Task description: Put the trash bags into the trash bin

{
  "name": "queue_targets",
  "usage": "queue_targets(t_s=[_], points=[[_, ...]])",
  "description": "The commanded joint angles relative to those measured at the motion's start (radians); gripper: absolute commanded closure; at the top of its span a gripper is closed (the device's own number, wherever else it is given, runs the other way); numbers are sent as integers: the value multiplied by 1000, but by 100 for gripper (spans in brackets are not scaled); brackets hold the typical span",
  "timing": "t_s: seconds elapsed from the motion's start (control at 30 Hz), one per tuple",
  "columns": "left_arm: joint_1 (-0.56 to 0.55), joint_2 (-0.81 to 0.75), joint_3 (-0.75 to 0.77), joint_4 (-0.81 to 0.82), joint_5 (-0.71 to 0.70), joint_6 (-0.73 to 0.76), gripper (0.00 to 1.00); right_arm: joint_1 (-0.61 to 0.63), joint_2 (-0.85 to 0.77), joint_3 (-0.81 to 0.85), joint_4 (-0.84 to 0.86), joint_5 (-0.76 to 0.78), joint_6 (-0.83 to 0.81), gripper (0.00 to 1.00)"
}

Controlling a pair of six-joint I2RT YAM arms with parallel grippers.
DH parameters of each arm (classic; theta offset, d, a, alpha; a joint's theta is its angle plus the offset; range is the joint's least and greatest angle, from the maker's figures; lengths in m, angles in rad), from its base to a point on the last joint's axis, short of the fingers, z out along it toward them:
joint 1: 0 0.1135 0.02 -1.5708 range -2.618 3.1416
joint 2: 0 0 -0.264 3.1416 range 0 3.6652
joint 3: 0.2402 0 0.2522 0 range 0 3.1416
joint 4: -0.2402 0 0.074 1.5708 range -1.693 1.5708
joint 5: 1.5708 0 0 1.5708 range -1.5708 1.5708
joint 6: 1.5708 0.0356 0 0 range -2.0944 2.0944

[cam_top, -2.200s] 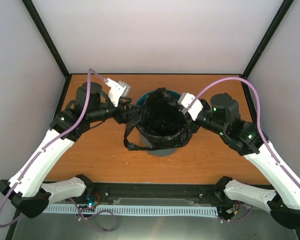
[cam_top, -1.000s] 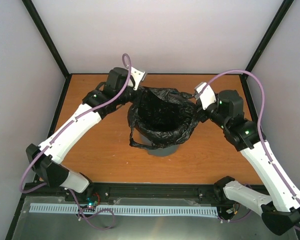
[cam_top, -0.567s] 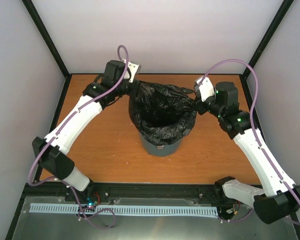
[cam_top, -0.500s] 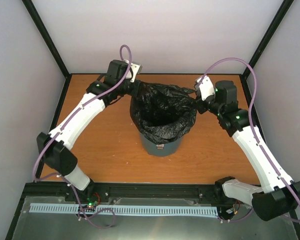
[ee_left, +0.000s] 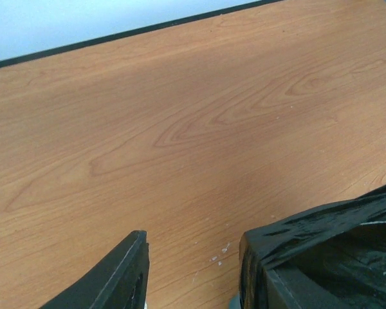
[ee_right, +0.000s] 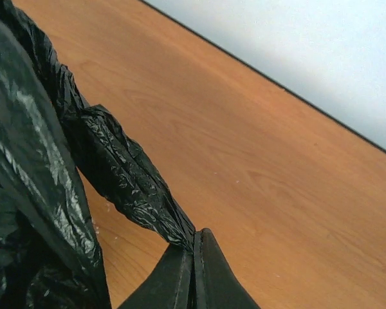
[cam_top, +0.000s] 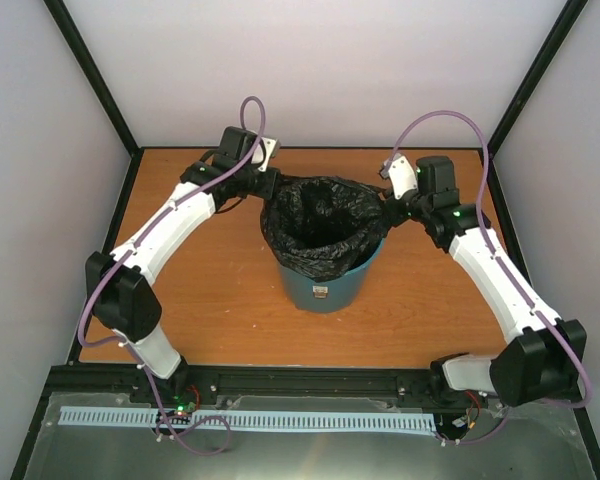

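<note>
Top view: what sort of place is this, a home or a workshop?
Probably a lab test cell, not a home: left arm and right arm bolted at a wooden table, plain white panels around it, a trash bin holding a trash bag.

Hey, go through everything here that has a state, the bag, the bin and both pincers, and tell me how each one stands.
trash bag: inside the bin, mouth spread open, edge folded over the rim, one corner pulled into a twisted strand.
trash bin: upright, lined by the bag.
left pincer: open, nothing in the gap, bag film against one finger.
right pincer: shut on the bag's twisted strand.
</note>
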Motion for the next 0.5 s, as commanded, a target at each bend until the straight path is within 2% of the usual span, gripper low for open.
queue_targets(t_s=[0.0, 0.27, 0.47], points=[[33, 5, 1, -48, 57, -25, 60, -15, 48, 28, -35, -54, 6, 97], [33, -54, -87, -40, 129, -47, 54, -29, 30, -32, -69, -121, -4, 97], [33, -103, -156, -62, 216, -49, 52, -83, 5, -45, -134, -237, -5, 96]])
